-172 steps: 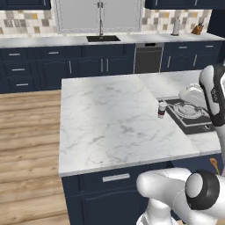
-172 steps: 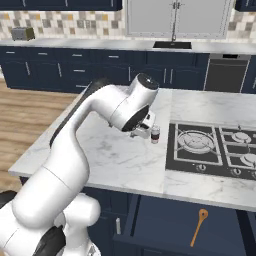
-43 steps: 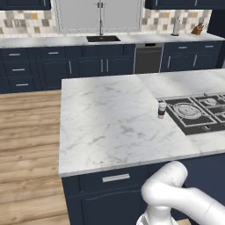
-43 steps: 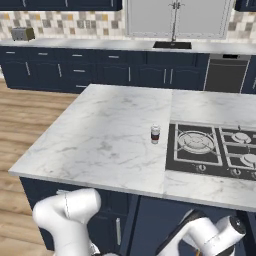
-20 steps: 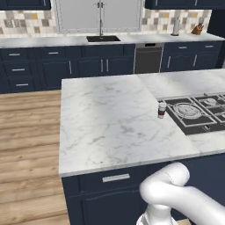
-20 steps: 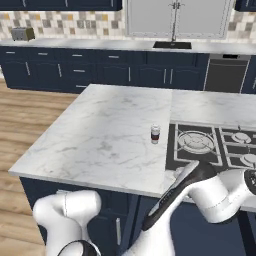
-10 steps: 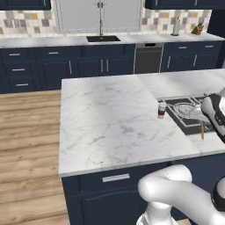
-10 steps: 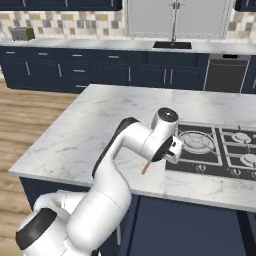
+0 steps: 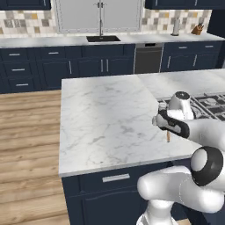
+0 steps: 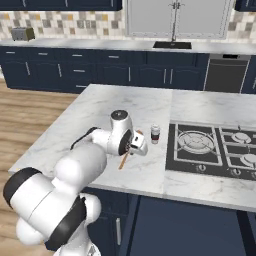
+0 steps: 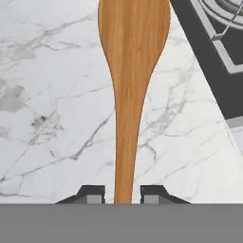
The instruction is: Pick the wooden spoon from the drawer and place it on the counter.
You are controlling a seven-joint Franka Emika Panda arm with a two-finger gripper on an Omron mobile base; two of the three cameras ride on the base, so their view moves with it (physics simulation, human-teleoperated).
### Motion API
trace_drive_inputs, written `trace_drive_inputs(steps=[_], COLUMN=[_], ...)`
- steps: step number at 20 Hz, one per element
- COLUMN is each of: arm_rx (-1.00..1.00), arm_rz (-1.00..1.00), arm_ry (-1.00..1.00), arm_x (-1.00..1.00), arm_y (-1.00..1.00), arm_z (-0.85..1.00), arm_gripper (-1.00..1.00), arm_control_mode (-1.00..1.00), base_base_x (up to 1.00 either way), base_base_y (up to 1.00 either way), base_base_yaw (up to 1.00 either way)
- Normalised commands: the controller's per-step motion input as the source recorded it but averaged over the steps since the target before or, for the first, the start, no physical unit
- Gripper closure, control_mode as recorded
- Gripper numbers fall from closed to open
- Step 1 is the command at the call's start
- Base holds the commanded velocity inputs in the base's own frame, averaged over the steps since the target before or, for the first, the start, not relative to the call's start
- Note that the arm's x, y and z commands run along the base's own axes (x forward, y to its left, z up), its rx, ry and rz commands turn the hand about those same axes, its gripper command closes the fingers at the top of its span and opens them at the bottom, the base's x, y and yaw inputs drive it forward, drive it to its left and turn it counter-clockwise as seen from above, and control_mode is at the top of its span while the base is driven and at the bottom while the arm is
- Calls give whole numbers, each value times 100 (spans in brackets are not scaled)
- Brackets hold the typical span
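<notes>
Tool [image 11: 123,193] holds the wooden spoon [image 11: 132,80] by its handle, fingers narrow on it. Spoon hangs over the marble table [image 10: 95,122], just beside the black cooktop [image 10: 212,150]; small cup [image 10: 155,134] near.

kitchen: sink [image 9: 103,38], cooktop [image 10: 215,150]

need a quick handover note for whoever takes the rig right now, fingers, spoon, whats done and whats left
Gripper: shut on the wooden spoon, holding its handle, bowl end pointing away from the hand.
Spoon: in the air over the counter, just beside the cooktop and near the small cup.
Done: spoon is picked up and brought over the marble top.
Left: lower it onto bare marble clear of the cup and cooktop, open the fingers, back the arm off.
</notes>
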Motion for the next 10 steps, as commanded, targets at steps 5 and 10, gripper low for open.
trace_drive_inputs(steps=[5,10], arm_rx=[-1,1], arm_rz=[1,2], arm_ry=[19,13], arm_x=[64,53], arm_y=[73,34], arm_z=[-72,-58], arm_gripper=[100,100], arm_control_mode=[-100,-100], base_base_x=[0,0], base_base_y=[0,0], base_base_yaw=[0,0])
